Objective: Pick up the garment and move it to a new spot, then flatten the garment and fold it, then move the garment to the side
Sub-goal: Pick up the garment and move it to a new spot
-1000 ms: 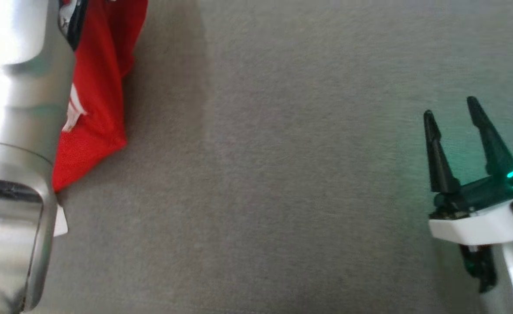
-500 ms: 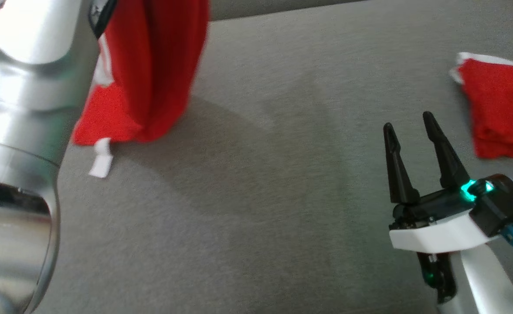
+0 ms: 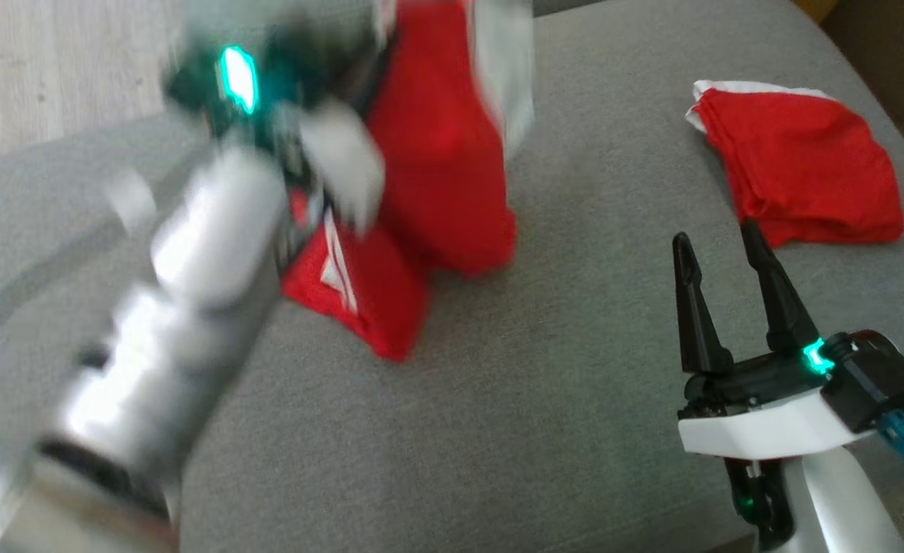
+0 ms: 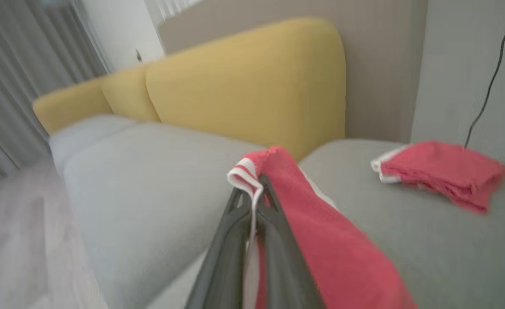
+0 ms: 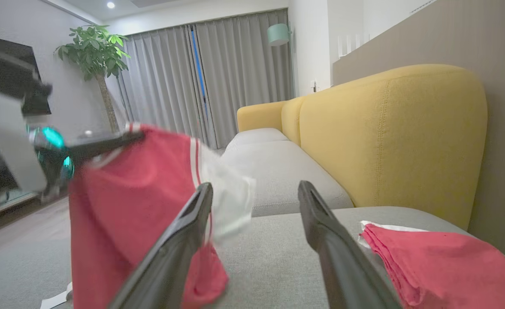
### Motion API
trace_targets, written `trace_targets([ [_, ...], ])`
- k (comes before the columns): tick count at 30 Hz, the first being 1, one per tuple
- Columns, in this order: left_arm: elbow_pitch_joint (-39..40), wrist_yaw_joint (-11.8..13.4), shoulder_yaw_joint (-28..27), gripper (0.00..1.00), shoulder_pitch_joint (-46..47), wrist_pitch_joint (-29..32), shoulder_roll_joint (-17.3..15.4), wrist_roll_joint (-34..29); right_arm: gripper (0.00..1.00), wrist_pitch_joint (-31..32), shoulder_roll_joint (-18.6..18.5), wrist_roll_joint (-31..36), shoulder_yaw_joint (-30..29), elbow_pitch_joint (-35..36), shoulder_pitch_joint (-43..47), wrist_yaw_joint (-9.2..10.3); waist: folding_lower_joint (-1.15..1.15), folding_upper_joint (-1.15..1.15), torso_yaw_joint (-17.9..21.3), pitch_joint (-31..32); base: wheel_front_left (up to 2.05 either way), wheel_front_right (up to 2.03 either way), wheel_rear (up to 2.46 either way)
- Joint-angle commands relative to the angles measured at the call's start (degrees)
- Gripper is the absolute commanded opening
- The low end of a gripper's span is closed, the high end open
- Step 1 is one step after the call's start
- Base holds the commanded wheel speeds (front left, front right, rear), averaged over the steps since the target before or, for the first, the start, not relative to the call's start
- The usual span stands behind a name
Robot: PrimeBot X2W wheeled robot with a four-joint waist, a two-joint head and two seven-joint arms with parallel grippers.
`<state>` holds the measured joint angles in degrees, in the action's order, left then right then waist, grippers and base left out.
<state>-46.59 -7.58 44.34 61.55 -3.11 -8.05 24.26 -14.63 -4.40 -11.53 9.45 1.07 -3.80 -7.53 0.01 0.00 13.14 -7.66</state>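
Grey sofa seat [image 3: 498, 430] is touched left of centre by the hanging garment [image 3: 436, 177], pinched at its striped edge in the left end effector [image 4: 252, 189]; the right end effector [image 3: 715, 236] is held spread. So thin a pinch could be lost mid-swing.

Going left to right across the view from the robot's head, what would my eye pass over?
blurred silver forearm → hanging red garment → folded red garment. The right gripper sits below the folded one and overlaps it sideways, so it is left out of the order.
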Motion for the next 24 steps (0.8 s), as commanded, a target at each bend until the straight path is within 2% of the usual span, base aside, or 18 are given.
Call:
trace_targets([
  [1,0.65,0.81,-1.06,0.0,-2.59,-1.19,-1.27,0.87,1.0,-0.37,0.42,-0.17,1.17,1.97,-0.13,0.04,-0.01,0.0,-0.39,-0.83,0.0,0.0,0.0],
  [5,-0.47,1.91,-0.41,0.0,-13.6,-3.97,1.29,3.52,1.0,-0.37,0.76,-0.14,0.47,1.81,0.37,0.04,-0.01,0.0,-1.29,-1.75,0.0,0.0,0.0],
  [7,-0.74,2.32,-0.44,0.0,-15.94,-4.88,1.9,4.23,1.0,-0.37,0.82,-0.12,0.39,1.71,0.54,0.04,-0.01,0.0,-1.56,-1.8,0.0,0.0,0.0],
  [8,-0.95,2.7,-0.34,0.13,-17.95,-5.86,2.47,4.74,1.0,-0.37,0.88,-0.09,0.25,1.56,0.77,0.04,-0.01,0.0,-1.93,-1.67,0.0,0.0,0.0],
  [9,-1.09,3.09,-0.18,0.89,-19.73,-6.84,2.97,5.13,1.0,-0.37,0.93,-0.04,0.15,1.41,1.03,0.04,-0.01,0.0,-2.27,-1.42,0.0,0.0,0.0],
  [10,-1.02,3.75,-0.29,1.0,-21.29,-7.99,3.44,5.6,1.0,-0.37,0.97,0.02,-0.1,1.24,1.39,0.04,-0.01,0.0,-2.78,-0.98,0.0,0.0,0.0],
  [12,-0.46,5.24,-0.35,1.0,-23.97,-9.81,4.13,6.09,1.0,-0.37,1.04,0.14,-0.85,0.77,2.25,0.04,-0.01,0.0,-3.96,0.2,0.0,0.0,0.0],
  [17,4.51,10.84,-2.15,1.0,-30.54,-11.79,4.75,5.54,1.0,-0.37,1.15,0.08,-3.13,-1.39,5.3,0.04,-0.01,0.0,-8.03,5.01,0.0,0.0,0.0],
  [20,12.67,15.22,-6.29,1.0,-35.88,-11.85,4.32,3.28,1.0,-0.37,1.22,0.1,-4.6,-2.74,7.18,0.04,-0.01,0.0,-10.57,7.64,0.0,0.0,0.0],
  [24,23.2,18.98,-11.15,1.0,-44.05,-11.87,2.65,-0.91,1.0,-0.37,1.36,0.39,-6.51,-4.28,8.57,0.04,-0.01,0.0,-13.66,9.5,0.0,0.0,0.0],
])
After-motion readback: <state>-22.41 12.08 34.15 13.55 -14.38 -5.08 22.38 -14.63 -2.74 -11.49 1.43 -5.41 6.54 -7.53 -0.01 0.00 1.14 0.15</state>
